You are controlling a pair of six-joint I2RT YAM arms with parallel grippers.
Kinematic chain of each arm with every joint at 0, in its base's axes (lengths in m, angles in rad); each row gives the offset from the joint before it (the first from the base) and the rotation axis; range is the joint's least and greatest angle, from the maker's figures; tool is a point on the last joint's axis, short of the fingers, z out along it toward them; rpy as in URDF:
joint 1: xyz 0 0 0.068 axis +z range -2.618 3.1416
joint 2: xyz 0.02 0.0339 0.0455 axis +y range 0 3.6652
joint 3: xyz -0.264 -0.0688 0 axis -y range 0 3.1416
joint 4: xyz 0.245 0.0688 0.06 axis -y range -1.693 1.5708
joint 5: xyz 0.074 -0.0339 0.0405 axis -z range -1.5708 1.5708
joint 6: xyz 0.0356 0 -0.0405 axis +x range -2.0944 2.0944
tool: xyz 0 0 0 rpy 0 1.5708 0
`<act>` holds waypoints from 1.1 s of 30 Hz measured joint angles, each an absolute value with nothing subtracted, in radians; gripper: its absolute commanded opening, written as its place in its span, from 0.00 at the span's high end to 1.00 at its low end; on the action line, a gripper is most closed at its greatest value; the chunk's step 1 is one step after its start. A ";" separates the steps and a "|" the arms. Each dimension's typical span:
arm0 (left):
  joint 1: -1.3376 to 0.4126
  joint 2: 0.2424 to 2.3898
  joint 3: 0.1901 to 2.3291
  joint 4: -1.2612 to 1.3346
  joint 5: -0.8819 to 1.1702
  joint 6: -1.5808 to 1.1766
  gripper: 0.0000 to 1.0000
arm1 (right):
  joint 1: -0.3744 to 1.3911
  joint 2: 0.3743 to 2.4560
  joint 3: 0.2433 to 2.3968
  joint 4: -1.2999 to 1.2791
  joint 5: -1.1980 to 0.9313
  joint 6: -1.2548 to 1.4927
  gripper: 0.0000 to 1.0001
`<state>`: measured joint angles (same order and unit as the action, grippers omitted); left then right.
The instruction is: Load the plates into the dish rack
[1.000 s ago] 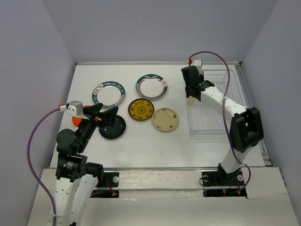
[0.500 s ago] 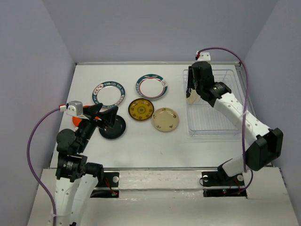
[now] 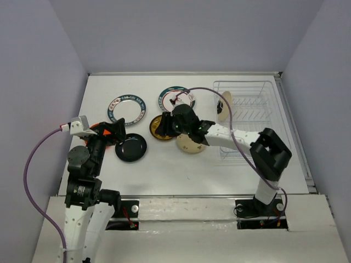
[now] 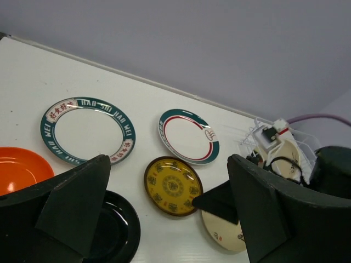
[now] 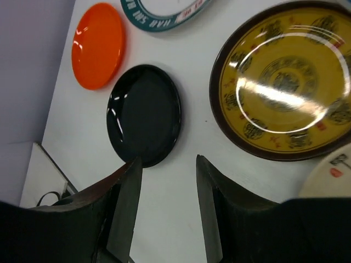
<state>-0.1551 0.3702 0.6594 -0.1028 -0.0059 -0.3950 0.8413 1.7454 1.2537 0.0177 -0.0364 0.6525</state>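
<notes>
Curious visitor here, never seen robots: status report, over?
Left end effector and right end effector open, empty. One cream plate standing in the dish rack. Other six plates flat on the table. Nothing blocking.

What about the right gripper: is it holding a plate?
No: the right gripper is open, nothing held between its fingers, only the white table and round black plate beyond.

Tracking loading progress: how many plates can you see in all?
7. One cream plate stands in the dish rack; on the table lie the teal lettered plate, green-and-red-rimmed plate, mustard plate, second cream plate, black plate and orange plate, some partly hidden.
</notes>
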 measured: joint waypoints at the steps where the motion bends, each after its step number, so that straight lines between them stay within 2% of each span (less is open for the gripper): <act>1: -0.155 0.370 0.661 -0.107 -0.017 -0.398 0.01 | 0.852 1.775 1.255 0.036 -0.047 0.673 0.49; 8: -0.155 0.371 0.662 -0.125 -0.053 -0.406 0.01 | 0.962 2.034 1.295 0.155 -0.117 0.804 0.52; 19: -0.155 0.373 0.662 -0.125 -0.039 -0.409 0.01 | 0.988 2.165 1.323 0.274 -0.111 0.976 0.66; 24: -0.155 0.374 0.662 -0.125 -0.034 -0.409 0.01 | 0.983 2.186 1.329 0.302 -0.081 1.045 0.80; 25: -0.155 0.374 0.662 -0.125 -0.034 -0.409 0.01 | 0.983 2.190 1.329 0.305 -0.073 1.057 0.91; 26: -0.155 0.374 0.662 -0.125 -0.034 -0.409 0.01 | 0.983 2.192 1.329 0.305 -0.068 1.062 0.93; 33: -0.155 0.374 0.662 -0.125 -0.032 -0.409 0.01 | 0.983 2.165 1.273 0.334 0.000 1.087 0.93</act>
